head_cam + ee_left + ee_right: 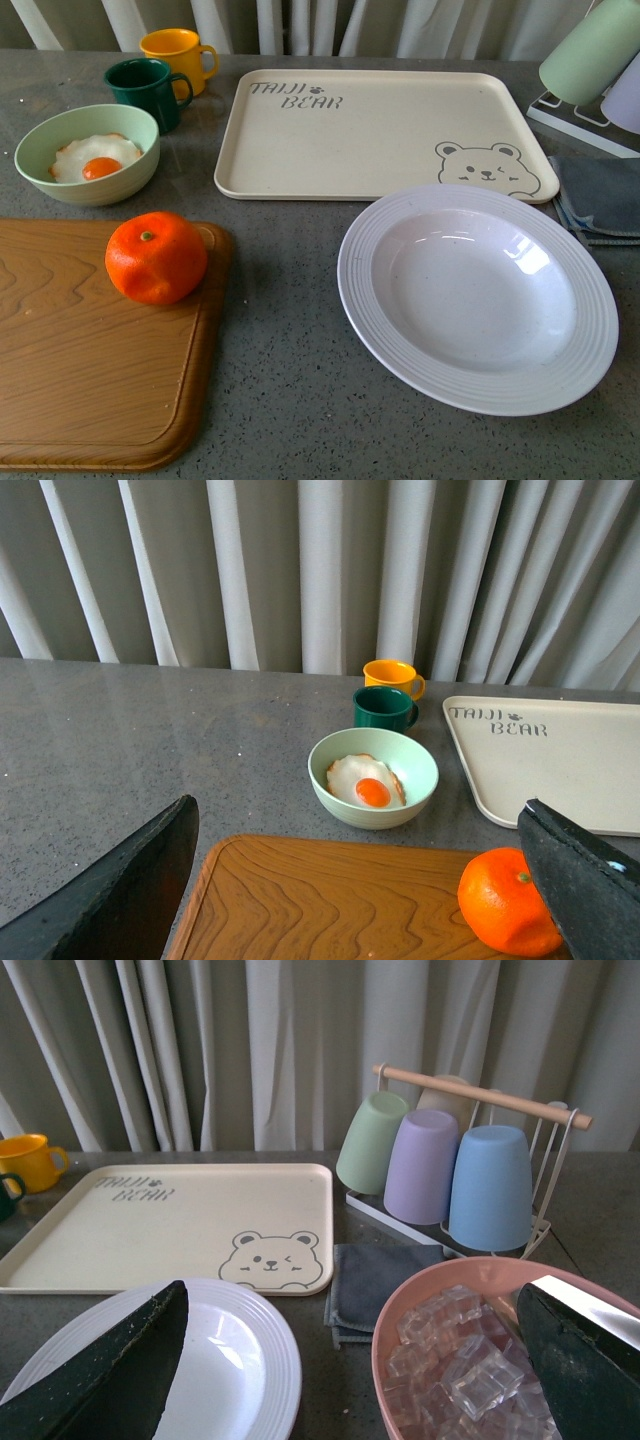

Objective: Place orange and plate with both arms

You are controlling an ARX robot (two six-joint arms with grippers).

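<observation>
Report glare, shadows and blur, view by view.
Front view: sharp, evenly lit, white glare patches inside the plate, a faint shadow beside the orange on the board. Left wrist view: background sharp, the left fingers dark and featureless. Right wrist view: the right fingers equally dark, highlights on the ice cubes.

Orange [156, 257] on board [90, 370], plate [477, 297] alongside

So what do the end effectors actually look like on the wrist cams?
Left end effector: two matte black, wedge-shaped fingers tapering to points. Right end effector: the same black wedges, one finger showing a pale grey face. No cables or markings show; the front view catches neither arm.
</observation>
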